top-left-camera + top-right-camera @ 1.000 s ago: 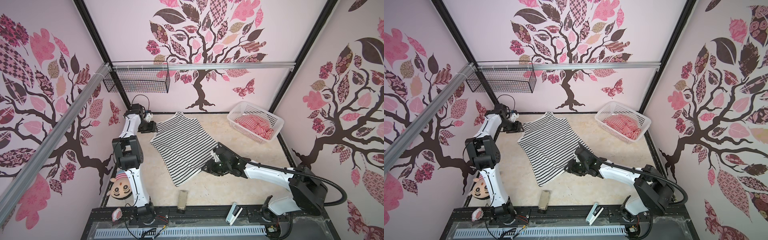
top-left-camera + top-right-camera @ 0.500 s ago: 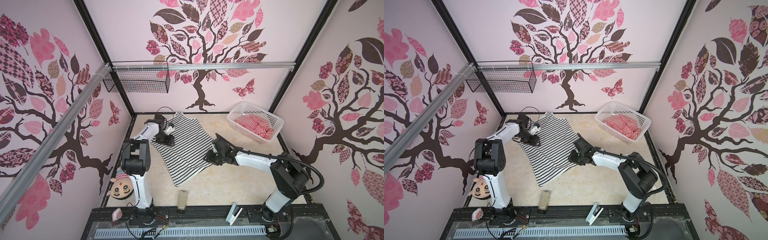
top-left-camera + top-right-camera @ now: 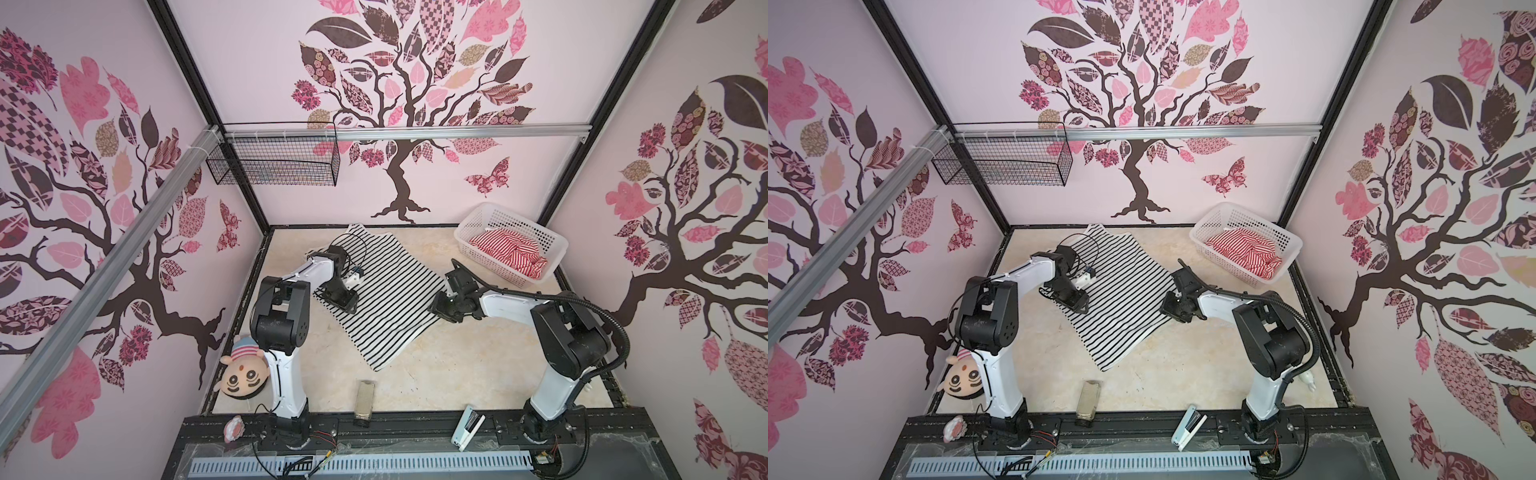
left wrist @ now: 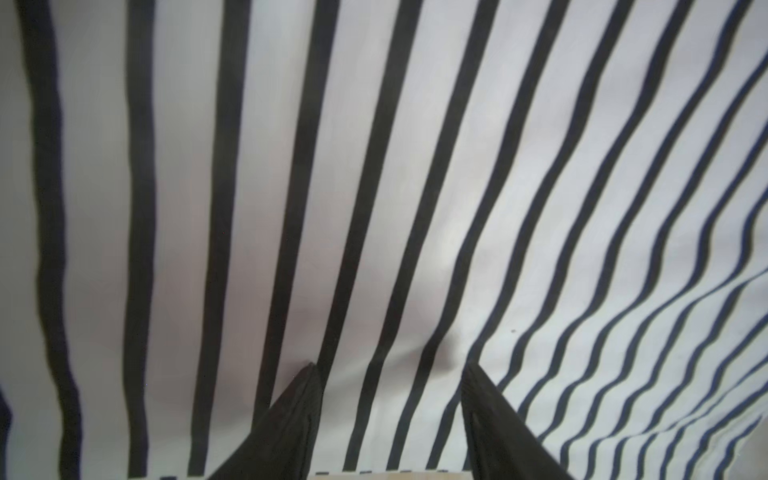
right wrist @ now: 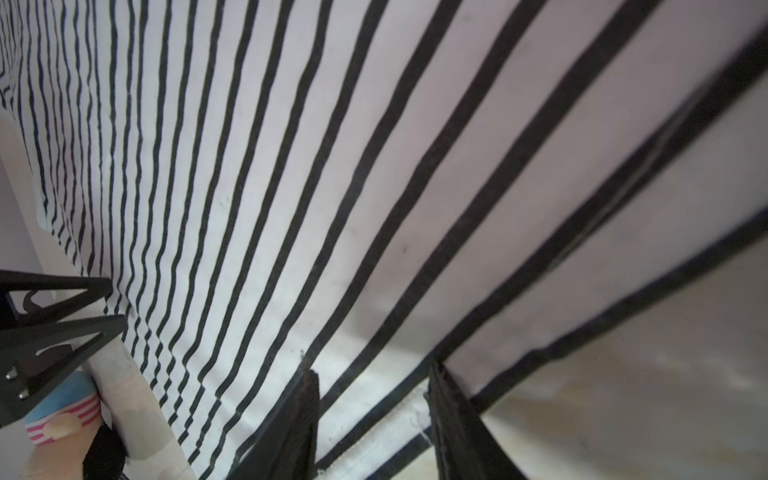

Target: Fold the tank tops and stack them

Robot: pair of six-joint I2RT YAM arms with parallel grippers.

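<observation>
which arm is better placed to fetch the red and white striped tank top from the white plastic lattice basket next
Right. The right gripper sits at the edge of the black-and-white striped tank top nearest the white lattice basket; the left gripper is over its opposite side, farther off.

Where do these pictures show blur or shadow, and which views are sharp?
Left wrist view: the black-and-white tank top is slightly soft, with a grey shadow ahead of the left pincer. Right wrist view: the nearest stripes smear. Both top views: sharp, evenly lit.
</observation>
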